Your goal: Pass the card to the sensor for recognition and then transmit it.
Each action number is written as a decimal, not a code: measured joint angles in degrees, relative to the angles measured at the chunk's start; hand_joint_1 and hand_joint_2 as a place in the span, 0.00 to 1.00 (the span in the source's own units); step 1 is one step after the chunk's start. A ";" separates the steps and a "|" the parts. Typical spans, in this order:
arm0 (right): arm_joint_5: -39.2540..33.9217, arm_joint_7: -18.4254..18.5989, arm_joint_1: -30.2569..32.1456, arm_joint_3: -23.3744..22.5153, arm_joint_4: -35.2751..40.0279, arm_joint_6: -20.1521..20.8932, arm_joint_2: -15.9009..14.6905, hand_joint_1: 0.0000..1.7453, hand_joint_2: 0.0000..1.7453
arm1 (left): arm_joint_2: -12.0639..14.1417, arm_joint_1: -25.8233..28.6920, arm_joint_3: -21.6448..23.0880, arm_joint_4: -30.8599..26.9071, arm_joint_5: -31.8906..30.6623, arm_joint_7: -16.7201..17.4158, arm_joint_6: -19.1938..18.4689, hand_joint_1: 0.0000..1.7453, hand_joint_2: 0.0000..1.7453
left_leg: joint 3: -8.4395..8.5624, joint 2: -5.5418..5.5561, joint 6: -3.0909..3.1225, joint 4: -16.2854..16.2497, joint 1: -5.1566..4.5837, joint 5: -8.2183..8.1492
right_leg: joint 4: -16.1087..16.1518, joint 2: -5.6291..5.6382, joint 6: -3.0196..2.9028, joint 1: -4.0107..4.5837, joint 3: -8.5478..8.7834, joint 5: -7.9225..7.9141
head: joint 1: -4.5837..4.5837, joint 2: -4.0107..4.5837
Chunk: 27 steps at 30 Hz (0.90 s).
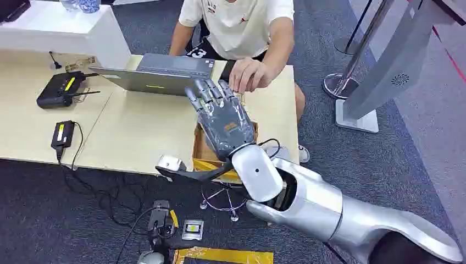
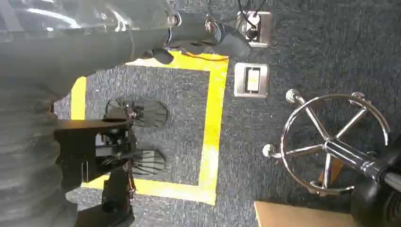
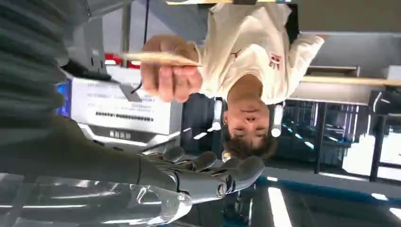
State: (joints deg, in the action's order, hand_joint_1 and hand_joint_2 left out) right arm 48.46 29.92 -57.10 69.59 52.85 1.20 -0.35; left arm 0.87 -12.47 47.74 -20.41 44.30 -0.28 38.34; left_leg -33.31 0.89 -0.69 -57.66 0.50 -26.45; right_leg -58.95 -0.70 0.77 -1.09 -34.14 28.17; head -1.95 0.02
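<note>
Seemingly early in the task: no card has been taken by the robot yet, and both the sensor pass and the hand-over are judged to be left to do. On the pale wooden table (image 1: 137, 132), from the left, a black box w/ stub antennas and a yellow label (image 1: 59, 89) and a smaller black cabled unit w/ a yellow label (image 1: 62, 133) are seen. Which of them, if either, is the sensor cannot be told. Next, a grey laptop (image 1: 159, 74) is set before a seated person in a cream T-shirt (image 1: 242, 27). The thin pale card (image 3: 161, 57) is held edge-on in the person's hand (image 3: 170, 75). In the R wrist view it is seen near the fingertips of the robot's R hand (image 1: 222, 118) but apart from them.

Pose: the L hand (image 2: 28, 151) is hung low over dark carpet w/ yellow tape lines. Its fingers are not made out, so wide or closed cannot be told. The R hand is reached fwd over the table edge, above a brown cardboard box (image 1: 202, 149), fingers spread and stretched toward the person, w/ nothing held. The silver R arm (image 1: 329, 212) is brought in from lower right, elbow bent.
</note>
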 joint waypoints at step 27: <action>5.40 5.33 -1.35 3.95 -11.10 0.06 -0.44 0.72 1.00 | -1.07 -0.26 -0.04 -0.28 -3.63 2.14 0.04 0.00 1.00 | 0.04 -0.45 -0.03 -0.03 0.00 -0.02 | 0.01 0.54 0.01 0.00 -0.17 -0.10 | -0.02 0.00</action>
State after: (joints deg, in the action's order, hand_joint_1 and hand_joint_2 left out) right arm 53.85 35.26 -58.45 73.55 41.75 1.27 -0.79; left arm -0.20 -12.72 47.69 -20.70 40.68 1.86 38.38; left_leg -33.27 0.44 -0.72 -57.68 0.50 -26.47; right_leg -58.94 -0.16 0.78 -1.09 -34.31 28.08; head -1.97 0.02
